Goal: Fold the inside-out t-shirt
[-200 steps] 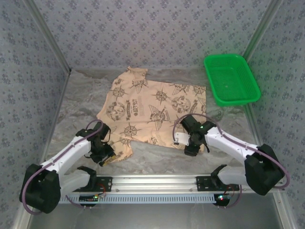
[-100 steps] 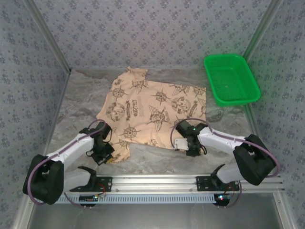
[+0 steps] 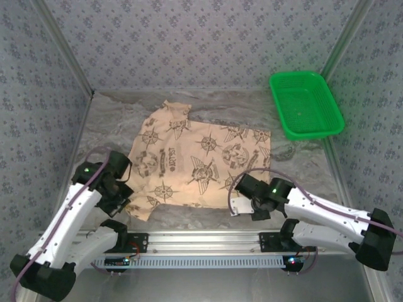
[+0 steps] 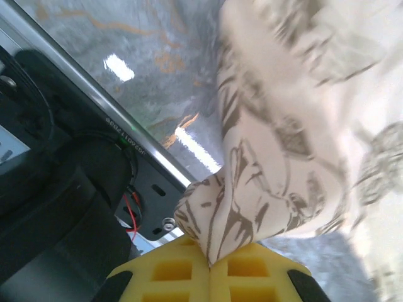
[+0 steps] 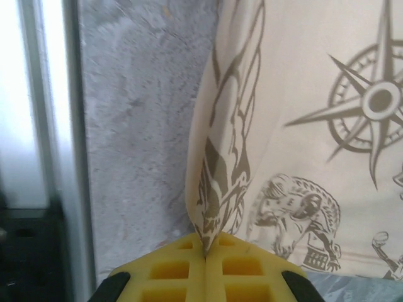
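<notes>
Peach-tan printed t-shirt [image 3: 195, 160] lies spread mid-table [image 3: 104, 129], near hem raised off the surface. Left tool [image 4: 210, 263] pressed together, pinching the near-left hem corner. Right tool [image 5: 205, 255] likewise pinching the near-right hem edge. Green basket [image 3: 306, 104] far right, well apart.

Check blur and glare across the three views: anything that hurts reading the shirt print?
Left wrist: the t-shirt smears toward the upper right and the print is soft there; bright glare streaks sit on the table. Right wrist: the print is crisp, but the rail along the left edge is blown out white. Top external: even light, sharp, no glare or hard shadows.
</notes>
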